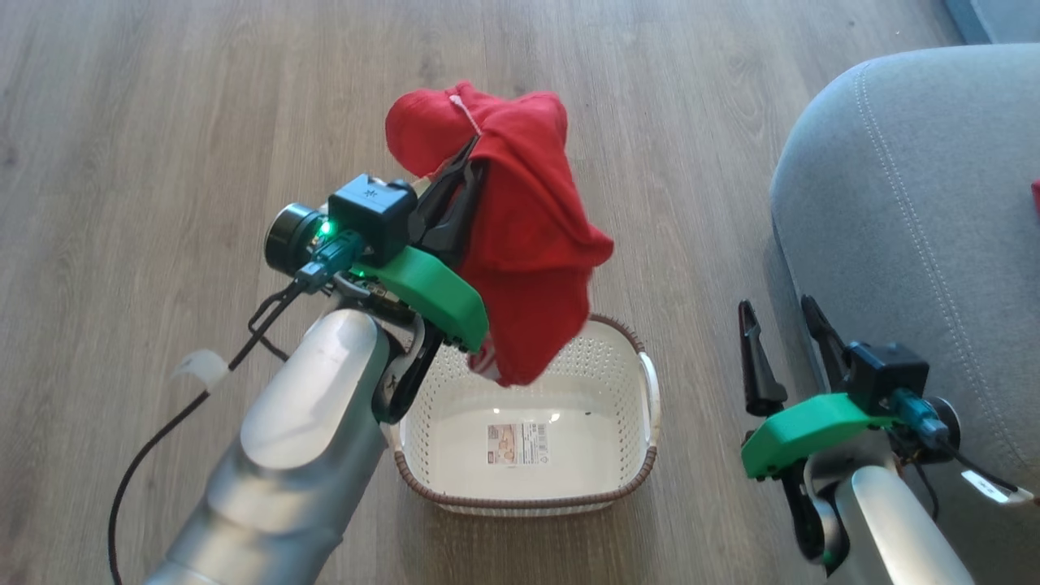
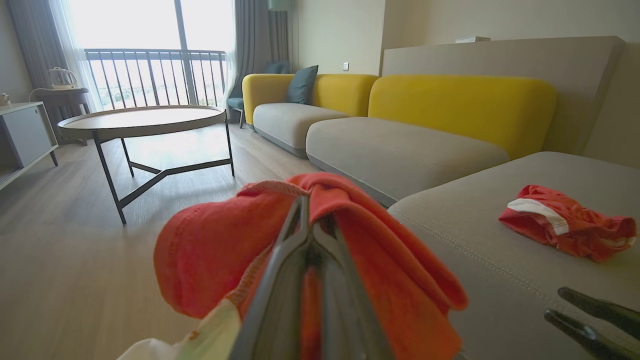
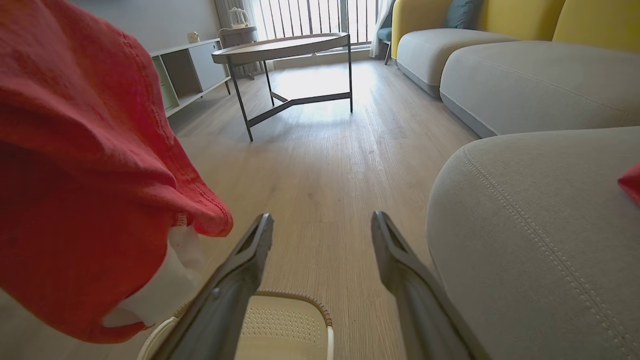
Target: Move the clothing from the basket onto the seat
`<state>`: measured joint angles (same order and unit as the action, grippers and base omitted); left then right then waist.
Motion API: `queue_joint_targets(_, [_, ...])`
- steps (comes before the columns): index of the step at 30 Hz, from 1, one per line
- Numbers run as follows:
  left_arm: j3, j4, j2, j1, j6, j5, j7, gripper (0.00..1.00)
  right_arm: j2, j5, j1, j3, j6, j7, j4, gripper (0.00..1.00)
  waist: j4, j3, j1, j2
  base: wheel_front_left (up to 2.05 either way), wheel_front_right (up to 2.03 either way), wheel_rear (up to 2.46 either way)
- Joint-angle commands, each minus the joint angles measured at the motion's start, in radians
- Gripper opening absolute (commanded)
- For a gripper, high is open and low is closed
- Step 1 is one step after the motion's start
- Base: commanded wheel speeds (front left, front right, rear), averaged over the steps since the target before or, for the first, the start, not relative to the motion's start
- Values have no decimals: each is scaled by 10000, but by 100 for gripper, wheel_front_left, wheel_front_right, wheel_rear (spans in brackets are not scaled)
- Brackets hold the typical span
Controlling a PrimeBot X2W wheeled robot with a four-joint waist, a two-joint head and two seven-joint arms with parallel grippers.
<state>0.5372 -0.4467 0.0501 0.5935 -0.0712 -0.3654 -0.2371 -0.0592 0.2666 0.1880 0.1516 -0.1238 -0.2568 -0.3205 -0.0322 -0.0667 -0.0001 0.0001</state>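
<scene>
The red garment (image 1: 528, 236) is soft, light and limp. It folds over itself and drapes, so it should lift easily, yet it could slip from a shallow pinch or catch on a rim. A bunched fold or a thick seam looks like the surest place to hold it.

The left gripper (image 1: 461, 166) has its jaws pressed together on such a fold. Cloth humps over and past the fingertips, and the rest hangs below them. The white-trimmed hem dangles over the basket (image 1: 650, 382).

The right gripper (image 1: 776, 307) has its jaws spread with nothing between them, and the seat (image 1: 918, 203) is just beside its outer finger. A second red garment (image 2: 565, 227) lies on the seat, ahead and to the right of the left jaws.
</scene>
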Motion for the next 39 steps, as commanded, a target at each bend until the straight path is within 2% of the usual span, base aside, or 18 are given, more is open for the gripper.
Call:
queue_joint_targets(1, [-342, 448, 205, 623, 5, -54, 29, 0, 89, 73, 75, 242, -69, -49, 269, 100, 3, 22, 1, -1, 0, 0, 0])
queue_joint_targets(9, [-258, 1151, 263, 666, 148, -85, 386, 0, 89, 76, -15, 425, -69, -49, 263, 100, 2, 77, 1, -1, 0, 0, 0])
queue_joint_targets(17, [-87, 1536, 279, 567, 198, -131, 513, 0, -179, 408, 1146, 2559, -69, -49, 1565, 100, 52, -57, 1, -1, 0, 0, 0])
queue_joint_targets(22, [2, 1500, 258, 550, 217, -183, 510, 0, -509, 282, 2019, 3686, -69, -49, 1767, 100, 128, -73, 1, -1, 0, 0, 0])
queue_joint_targets(29, [121, 1411, 224, 589, 225, -256, 463, 0, -544, 90, 2879, 4696, -69, -49, 1315, 100, 245, -90, 1, -1, 0, 0, 0])
queue_joint_targets(39, [402, 1299, 148, 579, 217, -404, 402, 0, -432, -56, 3733, 5696, -69, -49, -618, 100, 323, -65, 1, -1, 0, 0, 0])
